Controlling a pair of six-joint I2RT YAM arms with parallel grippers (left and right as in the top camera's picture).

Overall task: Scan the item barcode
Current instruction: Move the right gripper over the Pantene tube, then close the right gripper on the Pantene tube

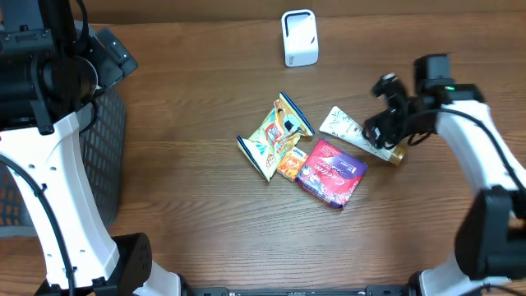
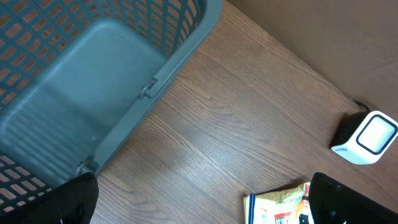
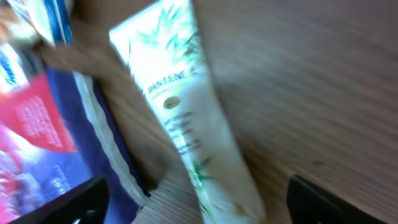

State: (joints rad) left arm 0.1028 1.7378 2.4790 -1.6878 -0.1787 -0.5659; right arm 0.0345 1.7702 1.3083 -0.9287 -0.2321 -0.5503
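1. Overhead view: a white Pantene tube (image 1: 339, 125) is seen lying flat on the wooden table (image 1: 189, 197), right of centre.
2. Its long axis is set diagonally, with the flat crimped end pointed far-left and the gold cap (image 1: 396, 156) pointed near-right.
3. The right gripper (image 1: 385, 127) is held directly over the cap half of the tube. Its fingers are spread wide, one to each side of the tube, and no grip is seen.
4. A purple pouch (image 1: 331, 171) is placed just near-left of the tube, with snack bags (image 1: 275, 136) further left.
5. A white scanner (image 1: 299, 37) is stood at the far edge, well apart from the tube.
6. The left gripper (image 2: 202, 208) is held wide apart and empty beside a grey basket (image 2: 180, 56) at the left.
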